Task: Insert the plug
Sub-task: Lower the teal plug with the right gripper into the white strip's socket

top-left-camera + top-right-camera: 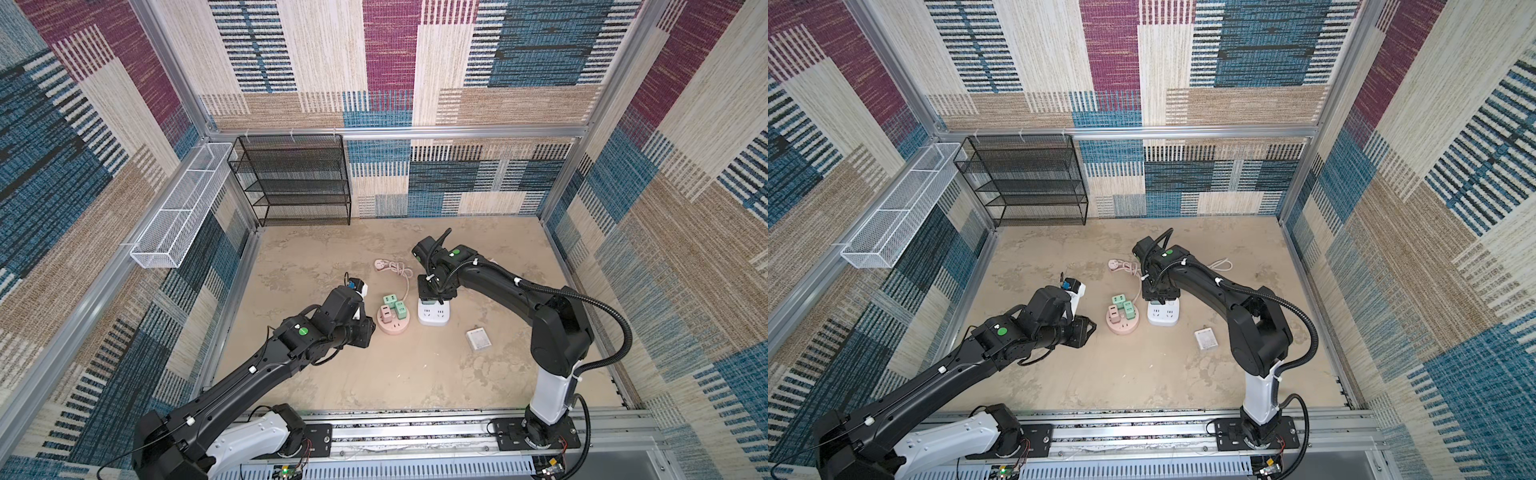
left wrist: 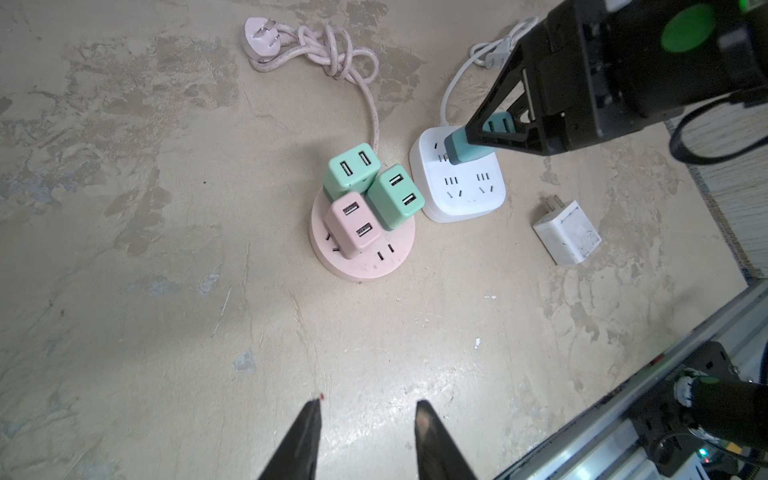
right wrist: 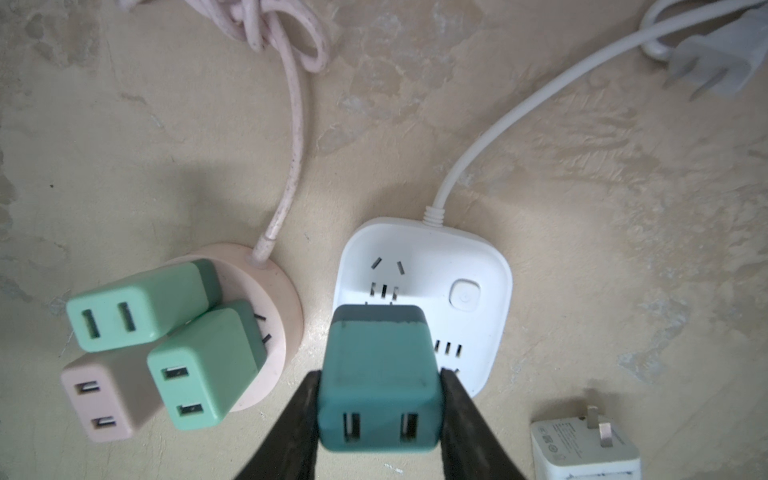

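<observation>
Your right jaws grip the teal plug prongs-down, aimed at the white strip; left jaws parted, empty.

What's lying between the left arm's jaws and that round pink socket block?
Nothing. The left wrist view shows only bare table between the left gripper and the round pink socket block.

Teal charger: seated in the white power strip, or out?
Not fully seated: teal charger, held by right gripper, shows bare prongs at white power strip.
</observation>
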Available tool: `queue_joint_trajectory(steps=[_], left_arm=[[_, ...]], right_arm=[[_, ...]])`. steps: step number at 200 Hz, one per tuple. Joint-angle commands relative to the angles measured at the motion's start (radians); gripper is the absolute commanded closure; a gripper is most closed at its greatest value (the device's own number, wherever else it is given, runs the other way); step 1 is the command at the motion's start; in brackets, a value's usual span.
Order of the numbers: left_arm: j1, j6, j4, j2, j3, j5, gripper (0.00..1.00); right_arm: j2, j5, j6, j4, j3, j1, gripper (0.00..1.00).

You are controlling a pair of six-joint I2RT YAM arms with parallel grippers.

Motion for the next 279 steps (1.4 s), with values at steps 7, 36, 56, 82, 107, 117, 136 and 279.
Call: queue_joint_trajectory(steps=[7,36,56,82,107,117,136,279], left_arm=[[0.001,-0.002,0.022,-0.001,-0.006,0.002,0.58],[0.001,-0.003,0.027,-0.001,-0.008,0.004,0.58],[0.001,-0.003,0.031,-0.002,-0.012,0.004,0.58],[0.000,-0.006,0.030,-0.001,-0.012,0.003,0.58],[0.000,-0.008,0.031,-0.007,-0.015,0.001,0.58],[0.001,-0.008,0.031,-0.009,-0.016,-0.001,0.58],[0.000,-0.007,0.029,-0.008,-0.016,-0.005,0.58],[0.000,-0.007,0.037,0.018,-0.013,-0.002,0.58]], right_arm=[[0.006,0.003,0.001,0.014,0.006,0.000,1.00],[0.010,0.012,0.005,0.015,-0.001,0.000,1.00],[0.013,0.019,0.007,0.017,-0.005,0.000,1.00],[0.019,0.024,0.009,0.019,-0.007,0.000,1.00],[0.023,0.025,0.009,0.026,-0.011,0.000,1.00],[0.027,0.028,0.010,0.026,-0.011,0.000,1.00],[0.035,0.032,0.010,0.028,-0.008,0.000,1.00],[0.167,-0.074,-0.081,-0.062,0.134,-0.007,1.00]])
